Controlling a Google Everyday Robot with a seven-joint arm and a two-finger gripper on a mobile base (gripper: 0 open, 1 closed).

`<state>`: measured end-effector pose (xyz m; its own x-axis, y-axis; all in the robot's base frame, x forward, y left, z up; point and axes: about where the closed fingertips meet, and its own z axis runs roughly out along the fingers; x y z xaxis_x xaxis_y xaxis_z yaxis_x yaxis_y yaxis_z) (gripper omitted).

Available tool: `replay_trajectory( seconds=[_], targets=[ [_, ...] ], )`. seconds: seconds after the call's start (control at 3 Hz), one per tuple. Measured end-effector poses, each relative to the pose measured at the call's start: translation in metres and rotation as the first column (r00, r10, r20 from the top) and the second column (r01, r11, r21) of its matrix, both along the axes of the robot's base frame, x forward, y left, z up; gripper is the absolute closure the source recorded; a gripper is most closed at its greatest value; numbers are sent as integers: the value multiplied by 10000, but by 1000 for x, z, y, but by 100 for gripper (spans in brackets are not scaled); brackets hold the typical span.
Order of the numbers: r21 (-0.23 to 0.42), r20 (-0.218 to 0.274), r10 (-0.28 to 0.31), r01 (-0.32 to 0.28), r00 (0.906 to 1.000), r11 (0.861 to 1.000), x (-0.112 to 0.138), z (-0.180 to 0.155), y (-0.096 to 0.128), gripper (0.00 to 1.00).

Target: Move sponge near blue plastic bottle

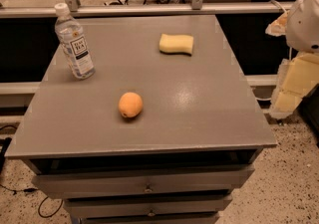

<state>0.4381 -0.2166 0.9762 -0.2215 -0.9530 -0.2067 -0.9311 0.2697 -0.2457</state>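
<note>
The pale yellow sponge (pixel 176 44) lies flat on the grey table top (pixel 199 108), toward the back right. The blue plastic bottle (pixel 74 43), clear with a white cap and a white-and-dark label, stands upright at the back left corner, well apart from the sponge. My gripper (pixel 291 91) hangs off the table beyond its right edge, below the white arm joint (pixel 305 19). It is to the right of the sponge, touches nothing on the table and holds nothing that I can see.
A round orange fruit (pixel 130 104) sits near the table's middle front, between bottle and sponge but closer to me. The table has drawers (pixel 147 186) below its front edge. A metal rail (pixel 149 10) runs behind the table.
</note>
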Motion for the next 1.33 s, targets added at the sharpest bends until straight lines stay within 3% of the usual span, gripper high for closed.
replay_trajectory(
  seconds=[0.67,1.0,1.33],
  targets=[
    [255,291,67,-75,9996,9996,13,-1,7,0],
    [1036,594,183,-244,9981,9943,53,-16,33,0],
    [2123,792,185,-350,9967,9766,104,-35,70,0]
  ],
)
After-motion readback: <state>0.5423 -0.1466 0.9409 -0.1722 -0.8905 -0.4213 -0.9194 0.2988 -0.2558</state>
